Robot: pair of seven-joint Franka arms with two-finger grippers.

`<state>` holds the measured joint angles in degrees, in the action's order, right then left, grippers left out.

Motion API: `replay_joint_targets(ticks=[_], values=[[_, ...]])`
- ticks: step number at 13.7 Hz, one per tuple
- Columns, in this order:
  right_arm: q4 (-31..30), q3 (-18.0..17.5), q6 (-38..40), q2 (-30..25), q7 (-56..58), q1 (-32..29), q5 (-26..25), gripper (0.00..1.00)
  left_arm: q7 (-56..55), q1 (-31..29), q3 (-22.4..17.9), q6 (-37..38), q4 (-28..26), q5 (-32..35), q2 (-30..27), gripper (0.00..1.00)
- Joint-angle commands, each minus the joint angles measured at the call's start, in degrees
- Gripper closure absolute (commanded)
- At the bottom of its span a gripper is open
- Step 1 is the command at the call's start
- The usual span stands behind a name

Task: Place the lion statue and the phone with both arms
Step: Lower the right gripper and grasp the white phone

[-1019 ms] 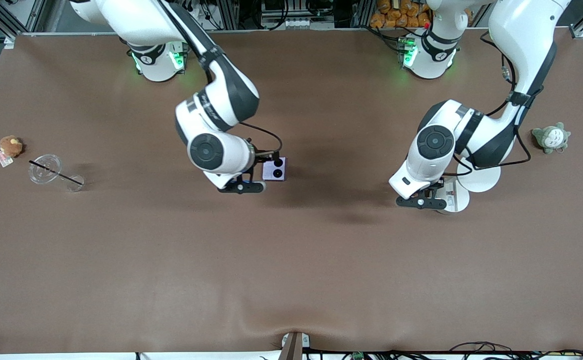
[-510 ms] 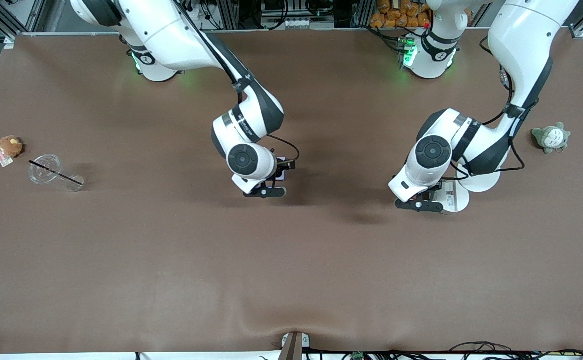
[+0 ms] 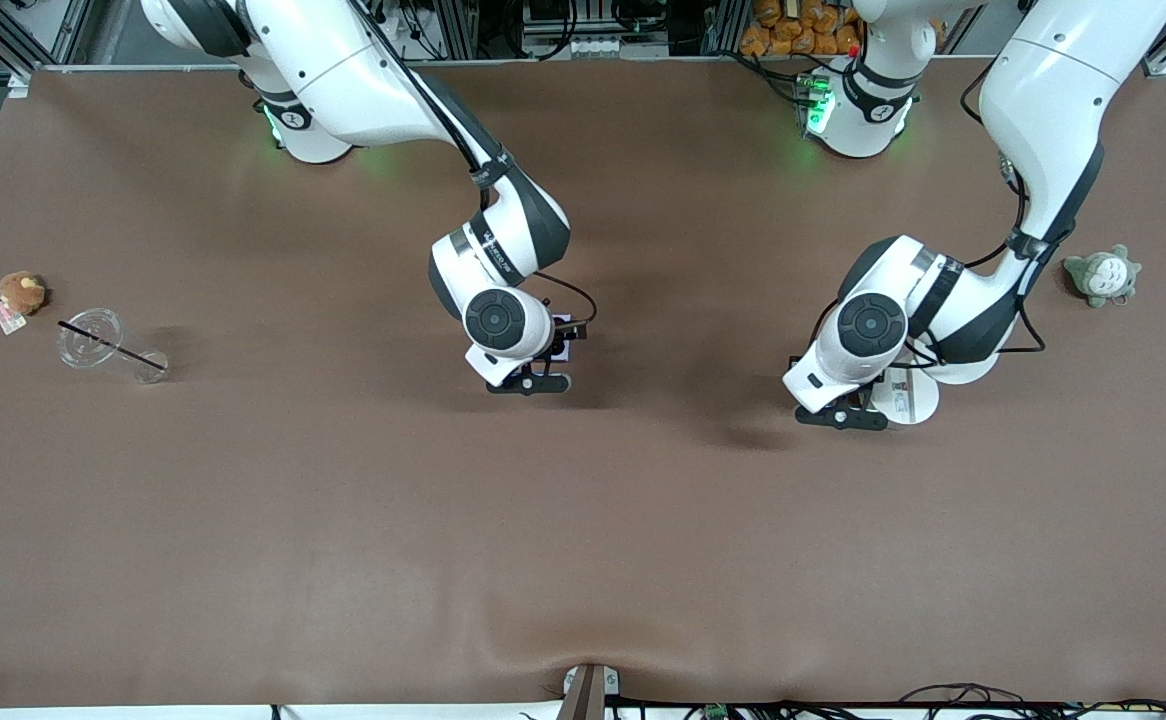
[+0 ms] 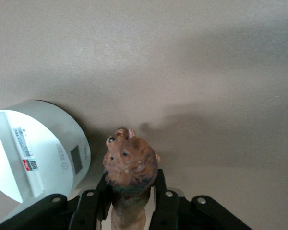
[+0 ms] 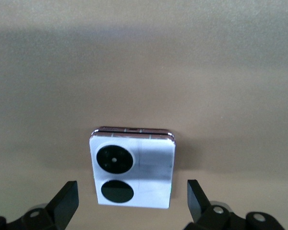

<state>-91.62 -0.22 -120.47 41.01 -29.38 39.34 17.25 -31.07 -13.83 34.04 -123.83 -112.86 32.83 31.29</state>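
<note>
Both arms (image 3: 393, 90) were glossy white with black joint bands, looped black cables, and green-lit bases (image 3: 308, 125).

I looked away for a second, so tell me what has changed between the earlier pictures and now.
The right end effector came down toward the table and now sits open over the phone, which lies flat, not gripped. The left end effector barely shifted, staying shut on the lion statue beside the white round device. Both plush toys and the clear cup stayed put.
</note>
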Motion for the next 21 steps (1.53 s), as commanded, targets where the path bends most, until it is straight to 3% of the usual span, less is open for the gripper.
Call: replay_joint_targets(ticks=[1,17,19,21], values=[[-2.85,0.48,-3.88,-0.85,-1.47,1.09,-1.07,0.00,0.39,-1.20,0.33,-0.36,1.06,1.88,1.31,1.00],[-3.04,0.92,-8.46,1.61,-3.76,3.29,-1.77,0.02,0.39,-1.64,0.33,-0.80,3.00,2.41,3.95,1.00],[-2.95,1.27,-7.77,1.61,-4.97,3.12,-2.30,0.96,0.39,-1.64,0.33,-0.80,3.09,2.41,3.95,1.00],[-2.77,1.27,-6.45,0.92,-6.39,2.76,-2.30,1.00,0.31,-1.64,0.33,-0.89,3.09,2.76,4.04,1.00]])
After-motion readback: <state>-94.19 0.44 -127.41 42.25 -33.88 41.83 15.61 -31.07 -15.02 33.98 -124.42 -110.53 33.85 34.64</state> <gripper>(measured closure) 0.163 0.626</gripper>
